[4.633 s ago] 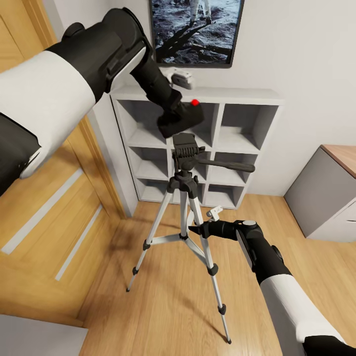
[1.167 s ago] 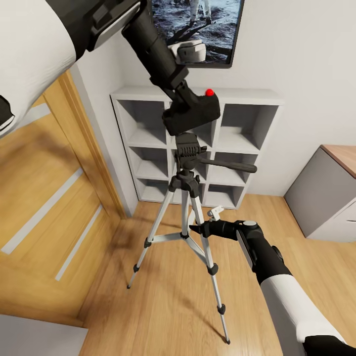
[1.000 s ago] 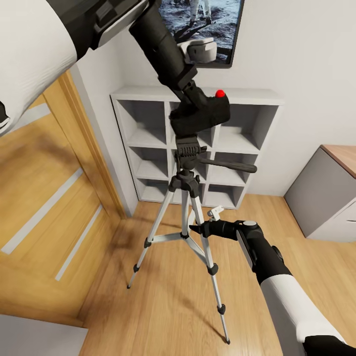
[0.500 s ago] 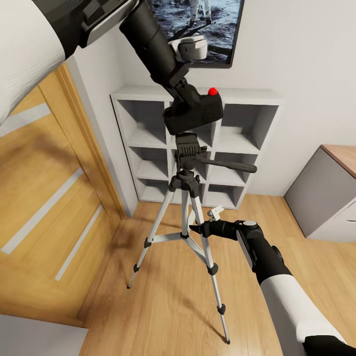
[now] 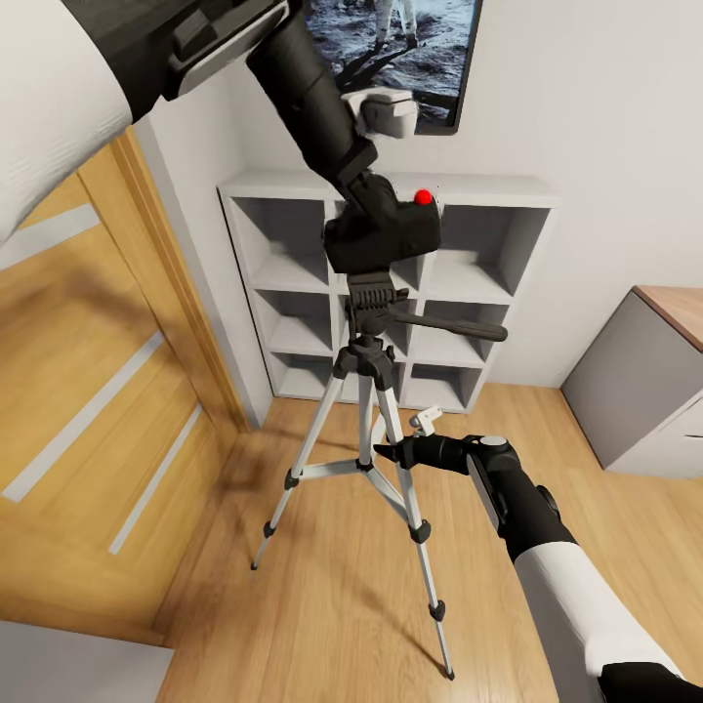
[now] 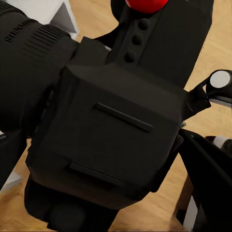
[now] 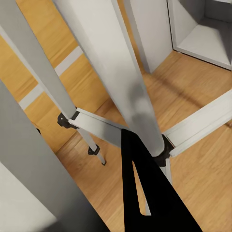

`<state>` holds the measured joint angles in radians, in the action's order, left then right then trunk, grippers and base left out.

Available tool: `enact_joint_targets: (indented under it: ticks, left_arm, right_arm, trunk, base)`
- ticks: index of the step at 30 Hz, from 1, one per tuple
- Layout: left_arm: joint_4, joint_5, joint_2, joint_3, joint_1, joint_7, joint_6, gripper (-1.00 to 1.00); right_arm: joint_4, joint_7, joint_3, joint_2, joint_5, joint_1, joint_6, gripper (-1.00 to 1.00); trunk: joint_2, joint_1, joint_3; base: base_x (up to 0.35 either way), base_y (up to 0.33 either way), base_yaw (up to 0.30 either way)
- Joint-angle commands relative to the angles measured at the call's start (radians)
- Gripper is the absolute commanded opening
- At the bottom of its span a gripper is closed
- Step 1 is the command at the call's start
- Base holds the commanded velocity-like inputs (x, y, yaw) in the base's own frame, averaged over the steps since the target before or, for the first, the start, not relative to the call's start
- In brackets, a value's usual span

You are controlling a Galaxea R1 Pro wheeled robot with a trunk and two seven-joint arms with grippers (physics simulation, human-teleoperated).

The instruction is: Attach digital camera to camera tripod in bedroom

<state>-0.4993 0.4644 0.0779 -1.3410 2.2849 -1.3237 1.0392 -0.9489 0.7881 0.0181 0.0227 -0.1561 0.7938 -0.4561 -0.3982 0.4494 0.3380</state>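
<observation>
The left tool (image 5: 363, 200) grips the small black digital camera with its red button (image 5: 384, 232), resting it on the black head of the silver-legged camera tripod (image 5: 369, 322) for mounting. The right tool (image 5: 383, 452) sits against a tripod leg, apparently steadying it; I cannot tell whether it is closed.

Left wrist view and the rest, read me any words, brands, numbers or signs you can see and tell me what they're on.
Small raised lettering on the lens barrel of the digital camera: too blurred to read.
Camera tripod, white shelf unit, wall picture: no text visible.
Nothing legible anywhere.
</observation>
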Motion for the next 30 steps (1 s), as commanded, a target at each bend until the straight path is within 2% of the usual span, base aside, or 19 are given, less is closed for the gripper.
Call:
enact_joint_targets:
  ticks: [1, 2, 3, 8, 15, 30]
  left_arm:
    - [-0.001, 0.004, 0.0, -0.03, 0.002, -0.005, 0.008, -1.0]
    - [-0.002, 0.004, 0.0, -0.043, 0.002, -0.005, 0.008, -1.0]
    - [-0.017, 0.027, -0.053, -0.093, 0.002, -0.009, 0.008, -1.0]
    - [-0.046, 0.041, -0.074, -0.072, 0.002, -0.01, 0.008, -1.0]
    - [-0.059, 0.045, -0.084, -0.07, 0.002, -0.011, 0.008, -1.0]
    - [-0.029, 0.052, -0.081, -0.068, 0.002, -0.01, 0.008, -1.0]
  right_arm:
    - [-0.001, -0.015, -0.001, 0.0, -0.045, 0.001, 0.005, -1.0]
    - [-0.001, -0.015, -0.001, 0.0, -0.045, 0.001, 0.005, -1.0]
    - [0.0, -0.015, -0.001, 0.003, -0.045, 0.001, 0.005, -1.0]
    - [0.0, -0.015, -0.001, 0.003, -0.045, 0.001, 0.005, -1.0]
    - [0.0, -0.015, -0.001, 0.003, -0.045, 0.001, 0.005, -1.0]
    - [0.0, -0.015, -0.001, 0.003, -0.046, 0.001, 0.005, -1.0]
  trunk:
    - [-0.002, 0.001, 0.002]
    - [-0.002, 0.001, 0.002]
    - [-0.002, 0.001, 0.002]
    - [-0.002, 0.001, 0.002]
    - [-0.002, 0.001, 0.002]
    - [-0.002, 0.001, 0.002]
  base:
    - [0.0, 0.0, 0.0]
    - [0.0, 0.0, 0.0]
    - [0.0, 0.0, 0.0]
    - [0.0, 0.0, 0.0]
    - [0.0, 0.0, 0.0]
    - [0.0, 0.0, 0.0]
